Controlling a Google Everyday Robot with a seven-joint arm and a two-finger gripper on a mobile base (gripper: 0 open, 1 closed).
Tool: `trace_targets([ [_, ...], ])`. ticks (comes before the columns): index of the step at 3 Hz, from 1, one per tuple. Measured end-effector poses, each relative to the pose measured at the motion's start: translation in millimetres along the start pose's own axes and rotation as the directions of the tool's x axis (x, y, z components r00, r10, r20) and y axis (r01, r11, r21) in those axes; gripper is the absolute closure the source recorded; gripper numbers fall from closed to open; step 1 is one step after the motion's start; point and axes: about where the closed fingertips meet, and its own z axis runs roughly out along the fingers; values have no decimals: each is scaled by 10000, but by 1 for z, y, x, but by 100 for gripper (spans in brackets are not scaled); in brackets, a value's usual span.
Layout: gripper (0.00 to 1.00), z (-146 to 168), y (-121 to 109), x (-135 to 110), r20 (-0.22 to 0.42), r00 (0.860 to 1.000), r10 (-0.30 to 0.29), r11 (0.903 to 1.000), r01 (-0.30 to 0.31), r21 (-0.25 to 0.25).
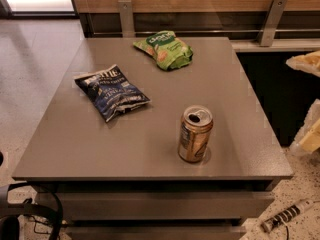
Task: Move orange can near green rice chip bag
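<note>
One bench (240,109) carries everything you need: a grey, flat-topped one that fills most of the view. Two bags lie on it. The larger is the dark blue chip bag (112,91), lying flat toward the left side. The smaller is the green rice chip bag (165,49), at the far edge near the middle, crumpled and a little puffed. One orange can (194,134) stands upright near the front edge, right of centre, well apart from both bags, with bare bench between it and the green bag.

Expect the can to be stiff but thin-walled. Its tab looks pulled open, so it may be empty and light, and easy to tip or dent. The metal side is likely slick, so take it across the middle of the body, below the rim, with a moderate squeeze, and keep it upright in case liquid remains. The green bag looks soft and light, so set the can beside it, not against it.

Your tool is only partly in this view. Only pale shapes (310,134) show at the right edge, off the bench, and the tool is open.
</note>
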Motion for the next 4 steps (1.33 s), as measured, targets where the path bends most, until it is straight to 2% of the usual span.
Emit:
trace_targets([
  [1, 0, 26, 28, 12, 3072, 9516, -123, 9963, 379, -774],
  [2, 0, 37, 46, -7, 5466, 8373, 140, 9926, 542, -1084],
  [3, 0, 27, 56, -43, 7279, 6833, 578, 9932, 346, -1113],
  [4, 0, 6, 55, -86, 8311, 5448, 1119, 9936, -473, -1028],
])
